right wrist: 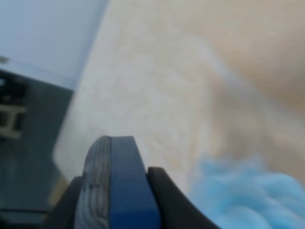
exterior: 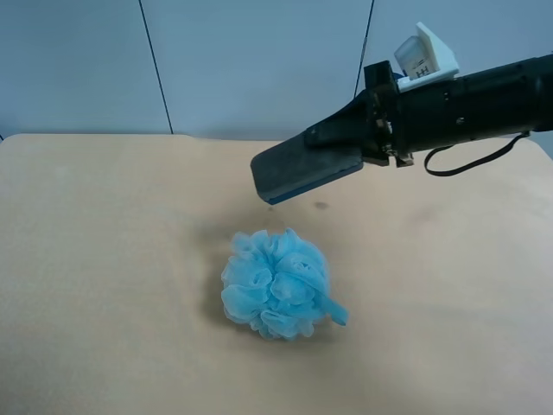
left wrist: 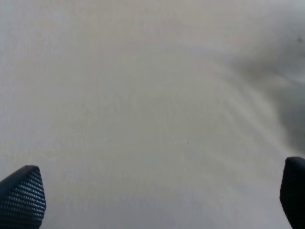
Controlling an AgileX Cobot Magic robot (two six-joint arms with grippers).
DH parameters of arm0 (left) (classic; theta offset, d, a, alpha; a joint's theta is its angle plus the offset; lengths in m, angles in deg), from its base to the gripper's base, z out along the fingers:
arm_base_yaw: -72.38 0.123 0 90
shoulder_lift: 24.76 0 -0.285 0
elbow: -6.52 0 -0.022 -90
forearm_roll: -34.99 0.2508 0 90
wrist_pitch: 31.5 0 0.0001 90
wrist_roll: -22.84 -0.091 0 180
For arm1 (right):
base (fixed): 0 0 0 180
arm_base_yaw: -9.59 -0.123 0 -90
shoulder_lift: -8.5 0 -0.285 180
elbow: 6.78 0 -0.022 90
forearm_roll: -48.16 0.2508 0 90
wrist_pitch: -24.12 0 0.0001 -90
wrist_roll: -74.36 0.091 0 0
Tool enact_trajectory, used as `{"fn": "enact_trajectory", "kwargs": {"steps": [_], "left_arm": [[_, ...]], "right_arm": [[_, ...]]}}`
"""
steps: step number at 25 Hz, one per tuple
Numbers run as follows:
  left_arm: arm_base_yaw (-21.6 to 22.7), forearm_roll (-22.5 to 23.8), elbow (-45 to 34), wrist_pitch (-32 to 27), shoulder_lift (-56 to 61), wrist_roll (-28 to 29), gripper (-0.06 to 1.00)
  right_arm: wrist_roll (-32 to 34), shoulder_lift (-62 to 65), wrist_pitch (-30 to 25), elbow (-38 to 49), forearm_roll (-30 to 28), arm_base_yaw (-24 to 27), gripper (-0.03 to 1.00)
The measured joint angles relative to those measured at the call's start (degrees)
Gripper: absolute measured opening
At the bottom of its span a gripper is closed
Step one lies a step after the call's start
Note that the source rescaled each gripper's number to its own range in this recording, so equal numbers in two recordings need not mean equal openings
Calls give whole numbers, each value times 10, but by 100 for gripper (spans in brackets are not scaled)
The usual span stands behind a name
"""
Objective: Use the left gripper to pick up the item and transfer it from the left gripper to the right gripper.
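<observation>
Extending lengthwise from the right gripper (exterior: 344, 145), clamped on it, the item (exterior: 298, 173) hangs above the puff (exterior: 275, 285); left gripper (left wrist: 157, 192) spread, empty.

The table (exterior: 104, 259) was a pale, light-wood surface with a faint grain and a rounded far corner at the exterior high view's left. A light-blue mesh bath puff (exterior: 275, 284) rested directly on it near the middle, its short blue loop trailing onto the tabletop toward that view's right. A small dark spot (exterior: 321, 206) marked the wood just beyond the puff.
</observation>
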State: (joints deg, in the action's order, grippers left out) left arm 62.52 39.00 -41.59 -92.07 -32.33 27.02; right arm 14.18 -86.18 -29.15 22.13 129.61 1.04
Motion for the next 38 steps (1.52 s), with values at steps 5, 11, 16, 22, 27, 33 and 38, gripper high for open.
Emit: {"fn": "enact_trajectory", "kwargs": {"steps": [5, 11, 16, 22, 27, 33, 38], "left_arm": [[0, 0, 0, 0, 0, 0, 100], [0, 0, 0, 0, 0, 0, 100], [0, 0, 0, 0, 0, 0, 100], [0, 0, 0, 0, 0, 0, 100], [0, 0, 0, 0, 0, -1, 100], [0, 0, 0, 0, 0, -1, 100], [0, 0, 0, 0, 0, 0, 100]], "right_arm": [[104, 41, 39, 0, -112, 48, 0], [201, 44, 64, -29, -249, 74, 0], [254, 39, 96, -64, -328, 74, 0], [259, -31, 104, -72, -340, 74, 0], [245, -97, 138, -72, -341, 74, 0], [233, -134, 175, -72, -345, 74, 0], [231, -137, 178, -72, -363, 74, 2]]}}
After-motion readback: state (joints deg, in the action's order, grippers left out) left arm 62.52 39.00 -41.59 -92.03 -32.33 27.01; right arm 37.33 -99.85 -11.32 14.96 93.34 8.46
